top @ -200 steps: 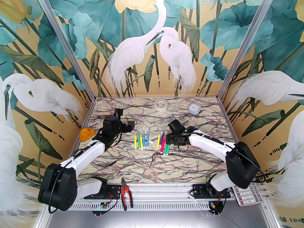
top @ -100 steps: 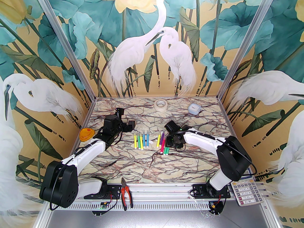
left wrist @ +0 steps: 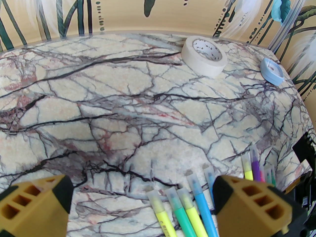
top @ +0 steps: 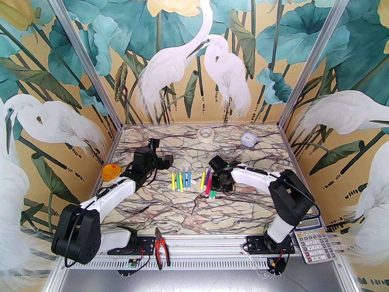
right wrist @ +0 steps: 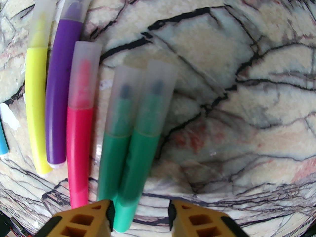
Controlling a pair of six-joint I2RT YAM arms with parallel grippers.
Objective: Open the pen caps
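Two groups of short markers lie mid-table, a left group (top: 180,179) and a right group (top: 208,182). Every marker I can see wears a pale translucent cap. In the right wrist view a yellow (right wrist: 37,107), a purple (right wrist: 59,95), a pink (right wrist: 79,132) and two green markers (right wrist: 138,157) lie side by side, and the green ones' caps (right wrist: 158,85) point away from me. My right gripper (right wrist: 140,216) is open, its fingers straddling the lower end of the right green marker. My left gripper (left wrist: 140,206) is open, just left of the capped ends of yellow, green and blue markers (left wrist: 197,201).
A masking tape roll (top: 205,133) and a small pale-blue container (top: 248,139) sit at the back. An orange lid-like object (top: 111,172) lies at the left edge. Red-handled pliers (top: 161,248) and a calculator (top: 316,239) rest on the front rail.
My right arm has swung left, keeping its gripper over the green markers of the right group. The left arm has barely shifted.
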